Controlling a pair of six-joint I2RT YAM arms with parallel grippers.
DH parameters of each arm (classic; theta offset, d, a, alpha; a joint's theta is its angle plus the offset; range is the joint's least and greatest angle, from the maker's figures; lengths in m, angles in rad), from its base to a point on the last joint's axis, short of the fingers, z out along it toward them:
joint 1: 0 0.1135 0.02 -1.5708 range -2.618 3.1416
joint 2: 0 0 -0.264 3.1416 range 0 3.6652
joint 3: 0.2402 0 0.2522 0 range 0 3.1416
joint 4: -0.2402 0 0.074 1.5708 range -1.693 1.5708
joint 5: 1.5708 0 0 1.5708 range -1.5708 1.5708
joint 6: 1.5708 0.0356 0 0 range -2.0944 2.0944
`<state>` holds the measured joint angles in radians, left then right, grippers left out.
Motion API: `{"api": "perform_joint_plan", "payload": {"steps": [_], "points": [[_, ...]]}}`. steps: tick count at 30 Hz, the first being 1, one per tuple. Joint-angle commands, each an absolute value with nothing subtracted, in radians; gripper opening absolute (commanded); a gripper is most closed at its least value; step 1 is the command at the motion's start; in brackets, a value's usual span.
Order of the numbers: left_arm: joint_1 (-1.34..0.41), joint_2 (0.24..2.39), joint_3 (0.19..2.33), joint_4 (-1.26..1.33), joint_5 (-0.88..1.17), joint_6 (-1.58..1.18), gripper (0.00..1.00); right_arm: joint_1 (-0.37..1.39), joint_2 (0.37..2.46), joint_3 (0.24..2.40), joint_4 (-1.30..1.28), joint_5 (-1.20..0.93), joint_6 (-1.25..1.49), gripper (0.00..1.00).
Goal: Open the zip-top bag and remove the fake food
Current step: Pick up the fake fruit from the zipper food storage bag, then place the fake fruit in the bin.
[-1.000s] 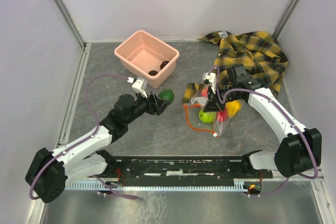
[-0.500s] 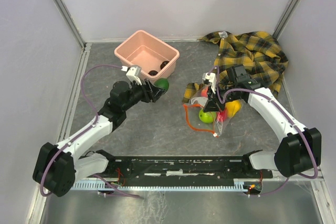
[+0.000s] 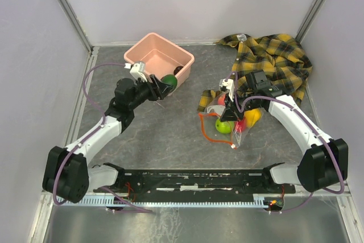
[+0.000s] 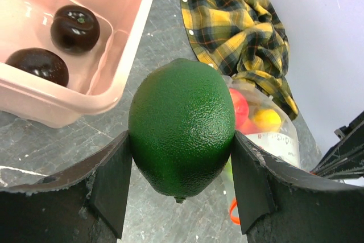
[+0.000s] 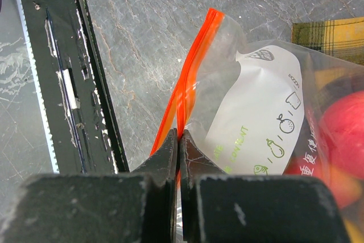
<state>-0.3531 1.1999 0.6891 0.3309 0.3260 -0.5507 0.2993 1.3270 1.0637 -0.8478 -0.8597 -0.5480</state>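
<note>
- We look down from high up behind both arms and see the whole table (image 3: 170,138), far away.
- On the left wrist we look forward, very close to the green fruit (image 4: 182,126), with the pink tub (image 4: 74,106) and plaid shirt (image 4: 233,21) behind it.
- On the right wrist we look down, right up close to the zip-top bag (image 5: 267,101).
- All three views show that bag.
</note>
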Motion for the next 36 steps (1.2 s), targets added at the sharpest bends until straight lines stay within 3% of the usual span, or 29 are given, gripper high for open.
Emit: {"api": "perform_joint_plan", "payload": {"steps": [1,30,34,36], "points": [[-0.332,1.223,0.761,0.403,0.347,-0.591,0.36,0.302,1.327,1.098,-0.838,-0.876,-0.563,0.02],[-0.264,1.472,1.017,0.278,0.16,-0.537,0.4,0.302,1.333,1.1,-0.838,-0.882,-0.563,0.02],[-0.264,1.503,1.069,0.254,0.12,-0.498,0.44,0.302,1.332,1.1,-0.838,-0.884,-0.561,0.02],[-0.263,1.519,1.089,0.245,0.09,-0.484,0.52,0.302,1.33,1.099,-0.838,-0.883,-0.562,0.02]]}}
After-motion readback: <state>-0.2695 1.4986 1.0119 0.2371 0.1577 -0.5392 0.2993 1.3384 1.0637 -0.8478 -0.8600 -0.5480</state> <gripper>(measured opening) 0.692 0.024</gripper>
